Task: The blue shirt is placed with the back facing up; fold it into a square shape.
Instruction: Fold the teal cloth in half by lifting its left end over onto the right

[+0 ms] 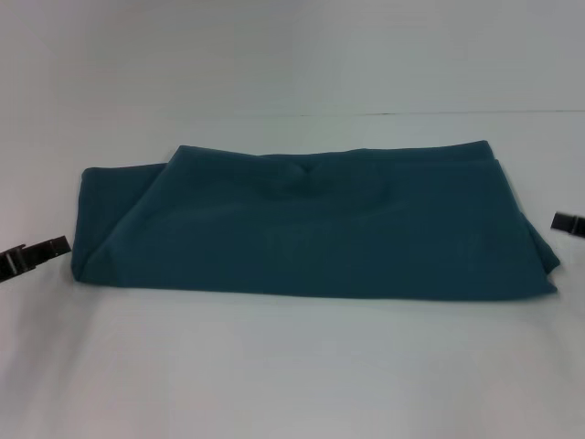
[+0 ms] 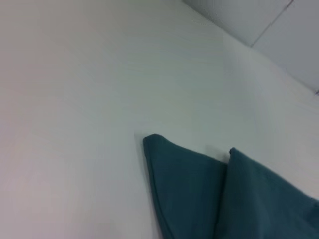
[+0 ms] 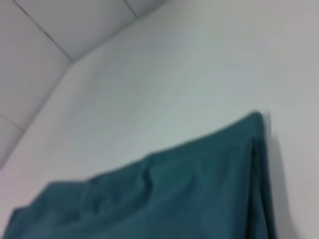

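Note:
The blue shirt [image 1: 311,224] lies folded into a wide band across the middle of the white table, plain side up, with a small rumple near its far edge. My left gripper [image 1: 35,257] sits just off the shirt's left end, touching nothing. At the right frame edge my right gripper [image 1: 569,223] shows only as a dark tip beside the shirt's right end. The left wrist view shows two folded corners of the shirt [image 2: 199,189]. In the right wrist view a layered edge and one corner of the shirt [image 3: 189,189] are visible.
The white table [image 1: 292,366] stretches wide in front of the shirt and behind it, up to a pale wall [image 1: 292,55] at the back. Wall panels with dark seams [image 3: 40,35] stand past the table's far edge.

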Motion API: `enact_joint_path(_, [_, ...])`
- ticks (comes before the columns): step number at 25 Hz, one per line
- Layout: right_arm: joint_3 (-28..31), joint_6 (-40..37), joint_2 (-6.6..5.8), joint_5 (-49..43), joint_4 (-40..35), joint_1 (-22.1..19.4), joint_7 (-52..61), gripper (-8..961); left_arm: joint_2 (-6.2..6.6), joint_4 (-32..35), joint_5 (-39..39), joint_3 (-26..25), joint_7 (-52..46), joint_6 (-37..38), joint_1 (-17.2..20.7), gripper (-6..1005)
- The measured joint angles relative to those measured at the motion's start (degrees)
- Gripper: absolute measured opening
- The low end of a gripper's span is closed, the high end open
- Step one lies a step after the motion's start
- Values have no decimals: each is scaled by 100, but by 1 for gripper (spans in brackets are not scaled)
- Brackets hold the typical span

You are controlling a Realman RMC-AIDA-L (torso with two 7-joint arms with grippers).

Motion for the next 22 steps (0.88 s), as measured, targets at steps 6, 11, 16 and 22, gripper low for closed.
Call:
enact_joint_path(6, [49,-295,-29,255,-75,109,-236,602,-3,-97,-6,-177,-60,305,40,436])
enact_joint_path(11, [-19,-368,-7,245,-84,326,-327,710,-1,-210,-5,-231,-138,464,50,672])
enact_joint_path(16, [-23,-349,30,248,-85,509,-327,818,-8,-252,-5,-237,-349,438,69,893])
enact_joint_path(22, [-8,-338,30,251,-86,610,-298,934,10,-295,17,-237,-501,387,34,895])
